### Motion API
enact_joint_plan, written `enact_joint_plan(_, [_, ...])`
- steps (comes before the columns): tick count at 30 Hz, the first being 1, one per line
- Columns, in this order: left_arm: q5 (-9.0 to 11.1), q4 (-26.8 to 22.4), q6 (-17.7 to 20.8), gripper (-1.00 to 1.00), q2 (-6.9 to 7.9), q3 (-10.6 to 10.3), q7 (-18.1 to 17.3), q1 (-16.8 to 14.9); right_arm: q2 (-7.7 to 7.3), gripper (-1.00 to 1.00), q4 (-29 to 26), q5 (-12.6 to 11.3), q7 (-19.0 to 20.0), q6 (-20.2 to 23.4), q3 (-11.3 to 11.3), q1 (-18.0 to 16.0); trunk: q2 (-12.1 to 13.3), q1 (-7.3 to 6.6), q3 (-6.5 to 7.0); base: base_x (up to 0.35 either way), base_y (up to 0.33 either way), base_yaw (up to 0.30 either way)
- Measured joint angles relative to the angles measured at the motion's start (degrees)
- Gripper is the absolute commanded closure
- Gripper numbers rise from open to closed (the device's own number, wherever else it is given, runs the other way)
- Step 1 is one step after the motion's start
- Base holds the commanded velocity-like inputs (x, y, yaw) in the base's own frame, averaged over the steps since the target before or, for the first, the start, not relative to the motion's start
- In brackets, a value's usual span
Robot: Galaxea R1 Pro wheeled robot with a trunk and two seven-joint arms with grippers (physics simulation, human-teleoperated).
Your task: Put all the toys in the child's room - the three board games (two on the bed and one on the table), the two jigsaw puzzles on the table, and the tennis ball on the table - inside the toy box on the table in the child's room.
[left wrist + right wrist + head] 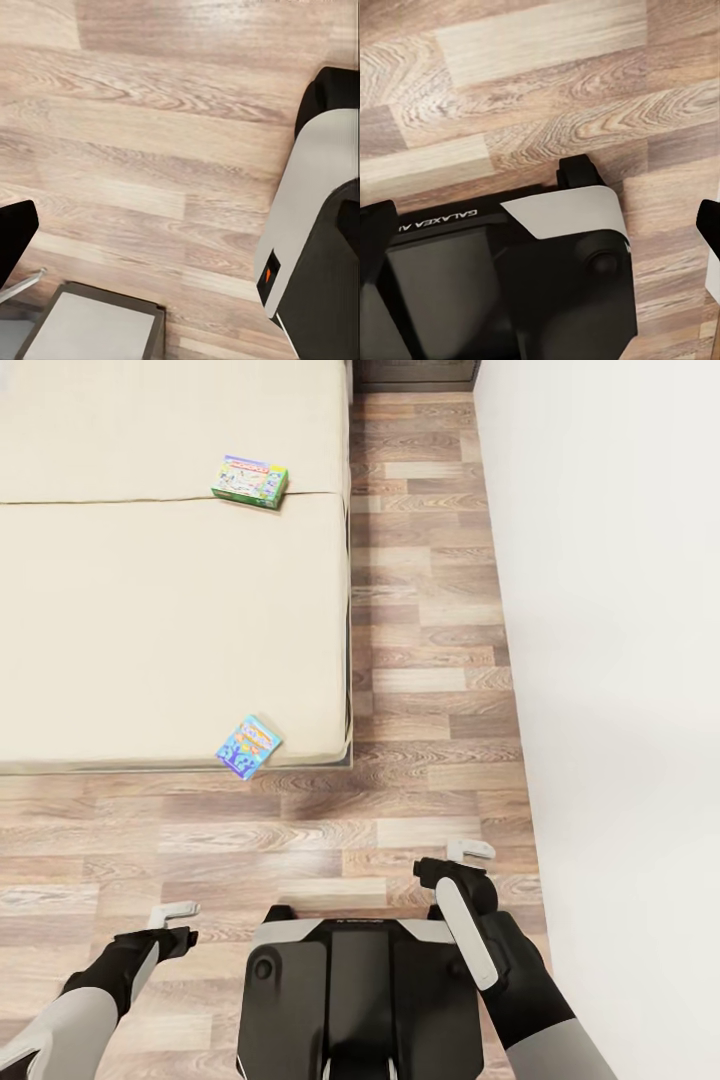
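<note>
My left jaws [175, 912] and right jaws [470, 852] hang over the wood-plank floor [420, 660], both parted and holding nothing. Ahead lies the bed [150, 610]. One blue board game [248, 746] overhangs its near edge; the green Monopoly box [250, 481] rests farther up the beige mattress.

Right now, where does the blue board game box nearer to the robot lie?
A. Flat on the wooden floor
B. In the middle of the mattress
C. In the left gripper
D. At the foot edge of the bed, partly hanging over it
D: in the head view the blue board game box sits tilted at the lower edge of the bed, one corner past the mattress edge.
</note>
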Motion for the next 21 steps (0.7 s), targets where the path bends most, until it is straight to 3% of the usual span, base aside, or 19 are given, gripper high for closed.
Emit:
enact_joint_plan(8, [-0.1, 0.0, 0.1, -1.00, -1.03, 0.0, 0.1, 0.0, -0.05, -1.00, 0.0, 0.0, 0.0, 0.0, 0.0, 0.0, 0.0, 0.00, 0.76, 0.000, 0.000, 0.005])
enact_joint_plan(21, [-0.2, 0.1, 0.1, -1.00, -1.37, -0.1, 0.2, 0.2, 0.06, -1.00, 0.1, -0.1, 0.0, 0.0, 0.0, 0.0, 0.0, 0.00, 1.99, 0.000, 0.000, 0.055])
